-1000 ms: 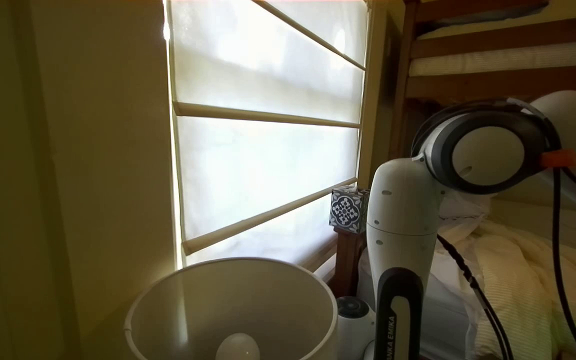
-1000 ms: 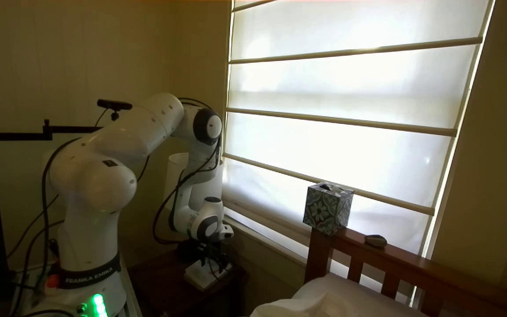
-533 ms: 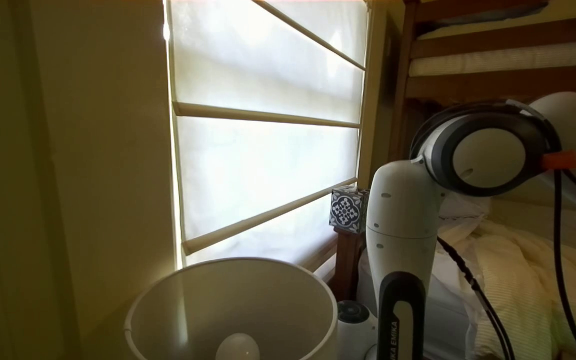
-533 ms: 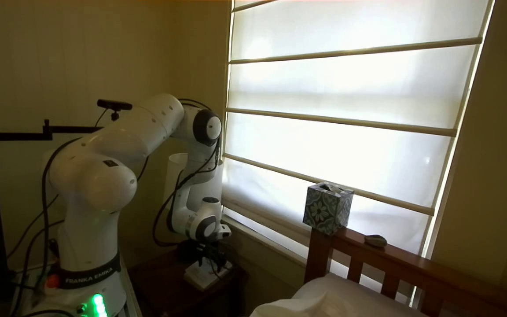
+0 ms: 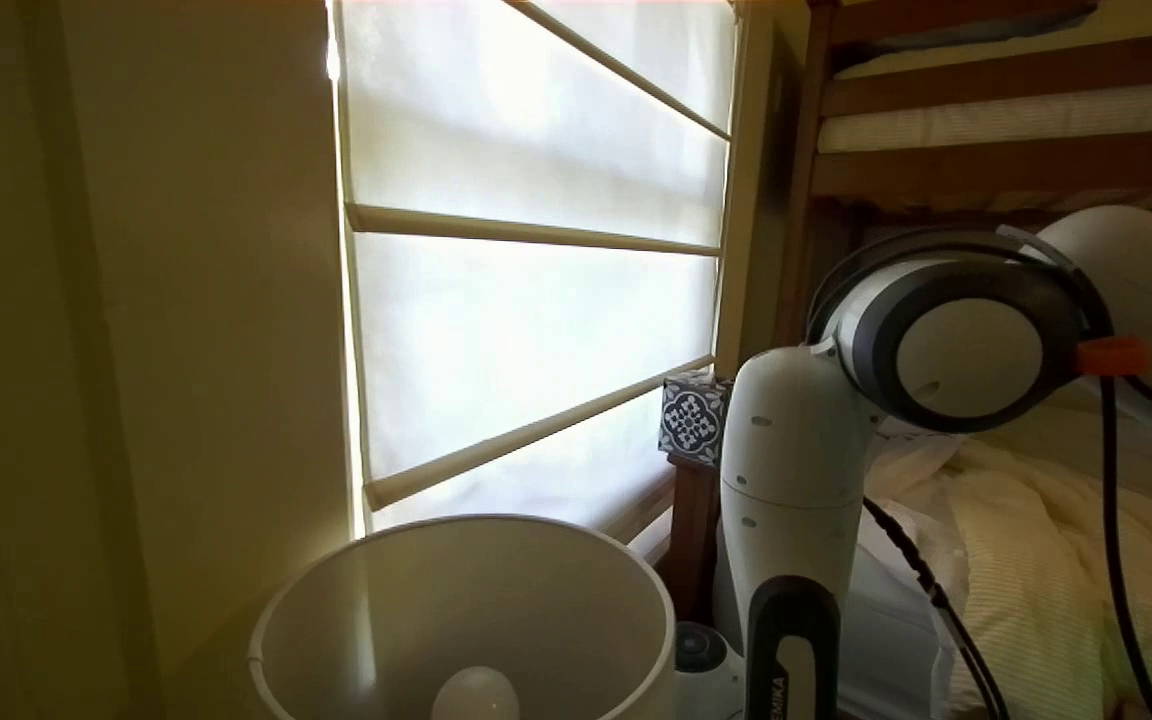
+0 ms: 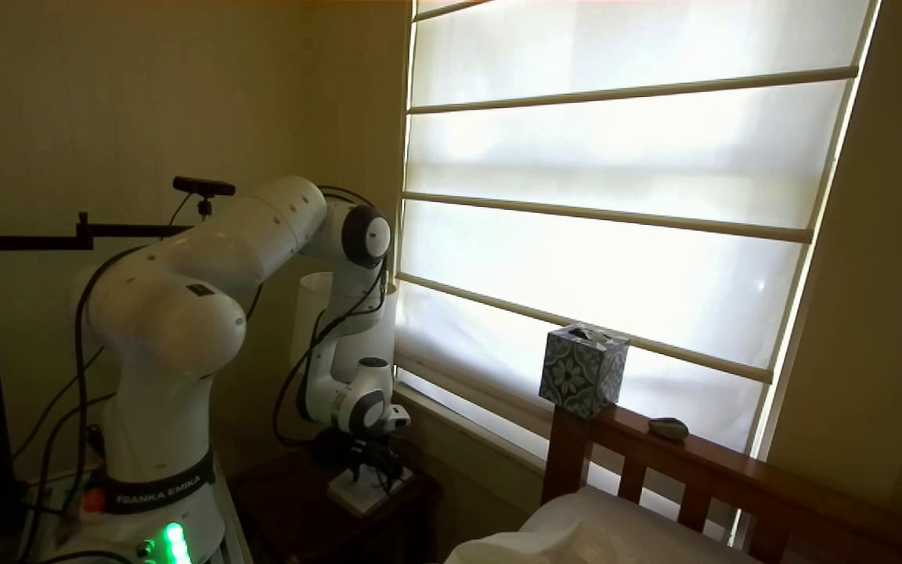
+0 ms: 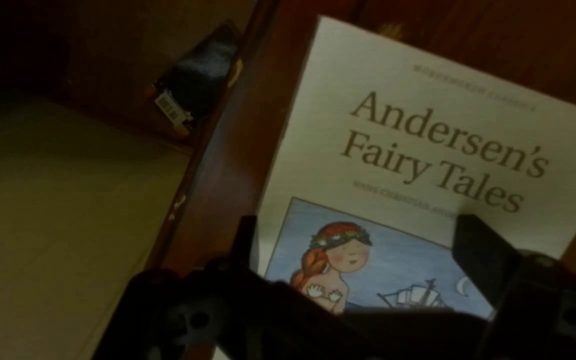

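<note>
A pale book titled "Andersen's Fairy Tales" [image 7: 393, 150] lies flat on a dark wooden nightstand [image 7: 213, 175] in the wrist view. Its cover picture shows a red-haired figure and a ship. My gripper [image 7: 356, 220] is open above it with nothing between the fingers. The left finger is at the book's left edge and the right finger is over the cover. I cannot tell whether either touches it. In an exterior view the gripper [image 6: 377, 462] points down over the book [image 6: 357, 497]. In the exterior view with the large lampshade the gripper is out of view.
A lampshade [image 5: 496, 590] stands close to the arm, by the window blind [image 6: 576, 258]. A patterned tissue box [image 6: 582, 372] and a small rounded object [image 6: 668, 428] sit on the wooden bed rail [image 6: 733, 470]. A black item with a barcode [image 7: 198, 75] lies past the nightstand's edge.
The arm has come down a little in both exterior views, bringing the gripper slightly lower over the book. The book and surroundings look unmoved.
</note>
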Controlling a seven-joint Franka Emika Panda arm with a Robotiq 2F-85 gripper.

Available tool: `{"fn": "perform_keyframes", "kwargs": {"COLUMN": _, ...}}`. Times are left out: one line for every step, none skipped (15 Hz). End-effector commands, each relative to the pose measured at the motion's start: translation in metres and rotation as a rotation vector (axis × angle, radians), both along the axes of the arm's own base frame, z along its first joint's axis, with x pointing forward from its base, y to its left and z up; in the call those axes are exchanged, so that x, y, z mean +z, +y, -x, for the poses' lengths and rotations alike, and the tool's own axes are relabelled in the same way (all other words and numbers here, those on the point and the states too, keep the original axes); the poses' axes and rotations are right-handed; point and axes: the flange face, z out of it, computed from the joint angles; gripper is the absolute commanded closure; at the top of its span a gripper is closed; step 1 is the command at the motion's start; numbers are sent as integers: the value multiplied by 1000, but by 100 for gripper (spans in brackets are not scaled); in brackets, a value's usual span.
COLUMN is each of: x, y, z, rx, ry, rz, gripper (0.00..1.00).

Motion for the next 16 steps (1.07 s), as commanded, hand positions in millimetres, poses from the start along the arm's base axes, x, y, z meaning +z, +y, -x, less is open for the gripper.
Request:
{"fn": "perform_keyframes", "kwargs": {"x": -22, "y": -5, "z": -18, "rx": -5, "ry": 22, "rz": 24, "gripper": 0}}
{"fn": "perform_keyframes", "kwargs": {"x": -25, "y": -9, "z": -22, "rx": -18, "ry": 28, "rz": 21, "gripper": 0}}
{"fn": "perform_keyframes", "kwargs": {"x": -27, "y": -12, "z": -25, "rx": -36, "ry": 28, "rz": 19, "gripper": 0}}
{"fn": "perform_keyframes", "kwargs": {"x": -27, "y": -17, "z": -29, "rx": -59, "ry": 27, "rz": 13, "gripper": 0}}
{"fn": "perform_keyframes", "kwargs": {"x": -28, "y": -22, "z": -33, "rx": -81, "ry": 19, "rz": 15, "gripper": 0}}
{"fn": "perform_keyframes", "kwargs": {"x": -27, "y": -29, "z": -36, "rx": -102, "ry": 15, "rz": 6, "gripper": 0}}
{"fn": "perform_keyframes", "kwargs": {"x": -27, "y": -36, "z": -40, "rx": -126, "ry": 12, "rz": 1, "gripper": 0}}
{"fn": "perform_keyframes", "kwargs": {"x": -27, "y": -42, "z": -42, "rx": -159, "ry": 5, "rz": 0, "gripper": 0}}
{"fn": "perform_keyframes", "kwargs": {"x": -25, "y": -50, "z": -45, "rx": -191, "ry": 4, "rz": -12, "gripper": 0}}
{"fn": "perform_keyframes", "kwargs": {"x": -24, "y": -57, "z": -47, "rx": -221, "ry": 4, "rz": -19, "gripper": 0}}
{"fn": "perform_keyframes", "kwargs": {"x": -24, "y": -62, "z": -49, "rx": -239, "ry": 12, "rz": -27, "gripper": 0}}
{"fn": "perform_keyframes", "kwargs": {"x": -24, "y": -62, "z": -49, "rx": -234, "ry": 20, "rz": -37, "gripper": 0}}
{"fn": "perform_keyframes", "kwargs": {"x": -20, "y": -60, "z": -47, "rx": -221, "ry": 14, "rz": -40, "gripper": 0}}
{"fn": "perform_keyframes", "kwargs": {"x": -17, "y": -57, "z": -45, "rx": -209, "ry": 9, "rz": -53, "gripper": 0}}
{"fn": "perform_keyframes", "kwargs": {"x": -12, "y": -52, "z": -41, "rx": -193, "ry": -1, "rz": -64, "gripper": 0}}
{"fn": "perform_keyframes", "kwargs": {"x": -7, "y": -48, "z": -38, "rx": -193, "ry": -12, "rz": -82, "gripper": 0}}
